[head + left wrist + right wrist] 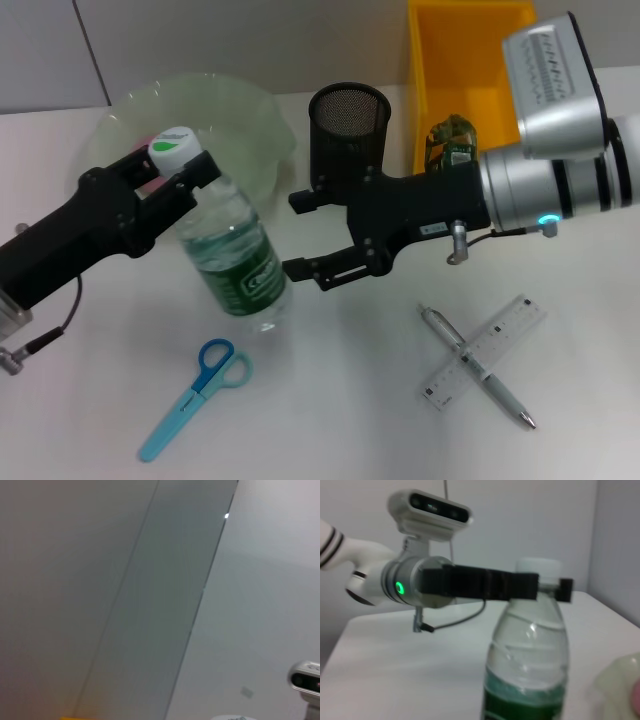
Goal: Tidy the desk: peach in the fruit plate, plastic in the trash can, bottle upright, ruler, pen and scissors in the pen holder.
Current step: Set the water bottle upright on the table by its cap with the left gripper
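Head view shows the left hand (172, 172) clamped on the neck of the bottle (236, 262), which is held upright above the table (340, 420) just at five o'clock from the fruit plate (250, 120). Right hand (315, 235) waits beside it at three o'clock, fingers apart. That bottle looks full of water, so heavy, smooth and top-heavy; the ridged neck under the cap seems the safest grip.
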